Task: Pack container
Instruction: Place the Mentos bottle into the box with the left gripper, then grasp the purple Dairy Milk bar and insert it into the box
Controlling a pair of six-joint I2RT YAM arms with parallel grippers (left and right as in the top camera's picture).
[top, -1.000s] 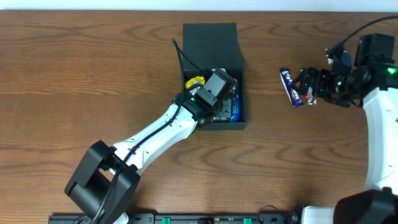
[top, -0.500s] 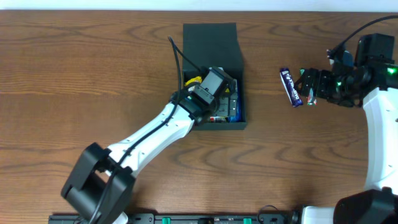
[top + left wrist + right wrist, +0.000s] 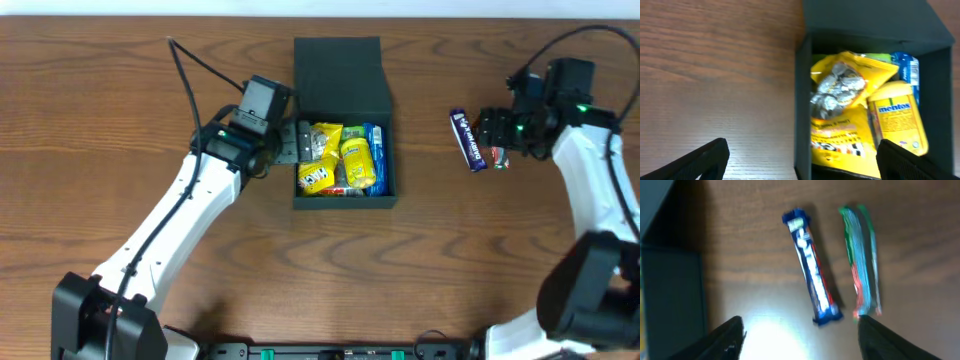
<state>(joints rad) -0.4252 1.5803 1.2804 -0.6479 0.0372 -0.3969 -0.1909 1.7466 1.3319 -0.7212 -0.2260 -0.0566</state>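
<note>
The container is a dark green-black box, lid flap open toward the far side. It holds yellow snack packets, a yellow Mentos tub and a blue packet; they also show in the left wrist view. My left gripper is open and empty, just left of the box, straddling its left wall. My right gripper is open and empty above a blue bar and a green-red packet lying on the table.
The wooden table carries nothing else. The box's right side shows at the left of the right wrist view. Both arms reach in from the near edge.
My left gripper has pulled out of the box and moved left, leaving the packets uncovered inside. My right gripper has shifted slightly over the two packets.
</note>
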